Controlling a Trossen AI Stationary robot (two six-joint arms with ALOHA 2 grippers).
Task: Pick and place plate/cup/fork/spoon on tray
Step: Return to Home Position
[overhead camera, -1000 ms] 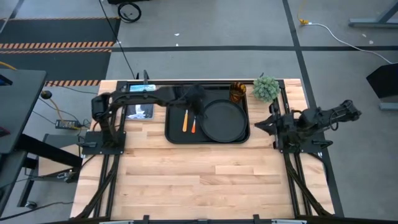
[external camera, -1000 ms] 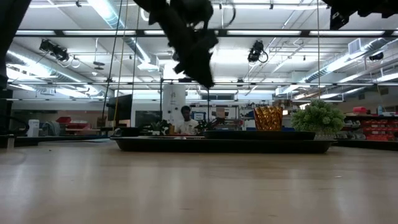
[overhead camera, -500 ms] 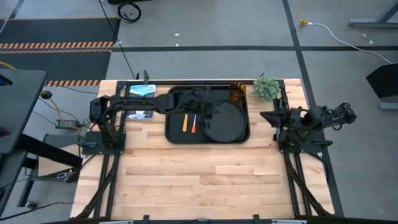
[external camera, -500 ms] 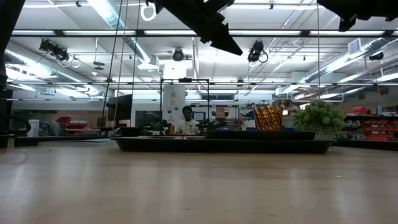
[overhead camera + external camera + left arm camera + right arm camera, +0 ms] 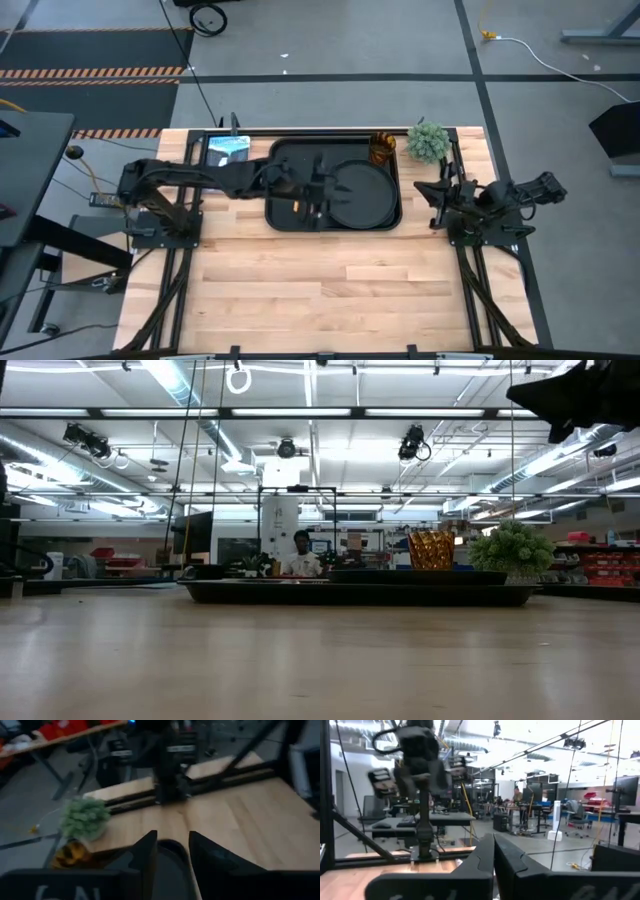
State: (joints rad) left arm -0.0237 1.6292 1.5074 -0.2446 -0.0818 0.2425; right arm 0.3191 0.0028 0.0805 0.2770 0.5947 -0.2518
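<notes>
The black tray [image 5: 275, 218] lies at the table's far middle. On it rest the round black plate [image 5: 360, 195], on the right side, and the amber cup [image 5: 381, 150], upright in the far right corner; the cup also shows in the low view [image 5: 431, 549]. The fork and spoon lie left of the plate, almost wholly hidden under my left arm; only an orange bit [image 5: 299, 207] shows. My left gripper [image 5: 322, 190] hovers open and empty above the tray, beside the plate's left edge [image 5: 172, 840]. My right gripper [image 5: 437, 195] is shut and empty at the table's right edge [image 5: 494, 842].
A small green plant [image 5: 428, 141] stands at the far right, just off the tray's corner. A book with a blue picture cover lies at the far left. The near half of the wooden table [image 5: 320, 290] is bare wood.
My left gripper has risen from the tray, leaving the low view at the top, and has moved toward the table's near edge over the cutlery. The right arm has shifted slightly at the right edge. The plate, cup and tray have stayed in place.
</notes>
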